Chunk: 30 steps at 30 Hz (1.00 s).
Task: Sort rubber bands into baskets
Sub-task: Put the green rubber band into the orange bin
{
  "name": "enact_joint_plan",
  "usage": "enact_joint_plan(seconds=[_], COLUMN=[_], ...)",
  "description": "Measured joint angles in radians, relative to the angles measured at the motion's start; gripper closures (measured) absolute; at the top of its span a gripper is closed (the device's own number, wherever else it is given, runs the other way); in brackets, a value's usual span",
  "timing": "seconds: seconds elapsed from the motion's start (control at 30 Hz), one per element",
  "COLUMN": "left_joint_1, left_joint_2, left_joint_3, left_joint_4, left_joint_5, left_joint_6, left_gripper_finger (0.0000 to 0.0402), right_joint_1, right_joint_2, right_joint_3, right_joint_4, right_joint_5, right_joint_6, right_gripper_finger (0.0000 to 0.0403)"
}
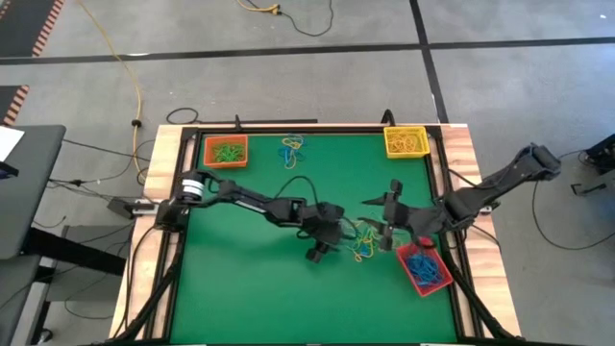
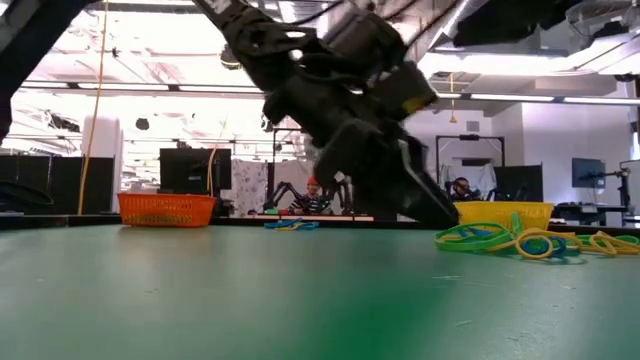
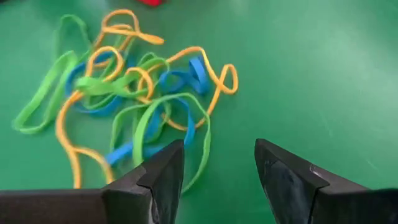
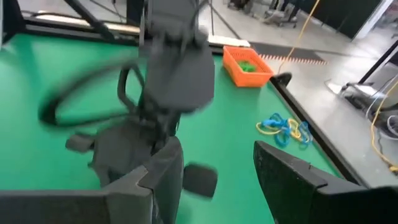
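I see the green counter (image 1: 250, 288) with wood side rails, standing on a grey floor (image 1: 519, 96). A yellow floor cable (image 1: 123, 69) runs across that floor. A dark desk (image 1: 29, 183) stands beside the counter.

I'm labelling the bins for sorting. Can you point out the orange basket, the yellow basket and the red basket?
orange basket (image 1: 226, 151): high view, on the green bands inside it.
yellow basket (image 1: 405, 141): high view, its middle.
red basket (image 1: 424, 269): high view, on the blue bands inside it.
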State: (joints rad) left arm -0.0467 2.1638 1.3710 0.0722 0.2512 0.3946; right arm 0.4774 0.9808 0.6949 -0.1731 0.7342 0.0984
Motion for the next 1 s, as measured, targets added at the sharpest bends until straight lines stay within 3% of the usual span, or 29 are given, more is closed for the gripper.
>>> enact_joint_plan(seconds=[0.17,0.33,0.43,0.63,0.83,1.0], left_joint_1=[0.000,0.002,0.004,0.006,-0.001,0.003], left_joint_2=[0.100,0.144,0.144,0.140,0.116,0.039], left_joint_3=[0.126,0.208,0.211,0.214,0.212,0.204], left_joint_4=[-0.111,-0.162,-0.178,-0.251,-0.321,-0.497], left_joint_5=[0.013,0.005,0.003,0.027,-0.014,-0.092], left_joint_6=[0.012,-0.011,0.002,0.031,0.055,0.076], left_gripper_finger=[0.0215,0.0233,0.0269,0.0386,0.0401,0.0401], right_joint_1=[0.044,0.061,0.061,0.061,0.061,0.061], right_joint_2=[-0.020,-0.020,-0.020,-0.020,-0.020,-0.020], right_joint_3=[0.000,0.000,0.000,0.000,0.000,0.000], right_joint_4=[-0.004,-0.006,-0.005,-0.006,-0.006,-0.007], right_joint_5=[0.076,0.083,0.083,0.106,0.108,0.109], right_joint_6=[-0.002,-0.002,-0.002,-0.002,-0.002,-0.002], right_gripper_finger=[0.0180,0.0180,0.0180,0.0180,0.0180,0.0180])
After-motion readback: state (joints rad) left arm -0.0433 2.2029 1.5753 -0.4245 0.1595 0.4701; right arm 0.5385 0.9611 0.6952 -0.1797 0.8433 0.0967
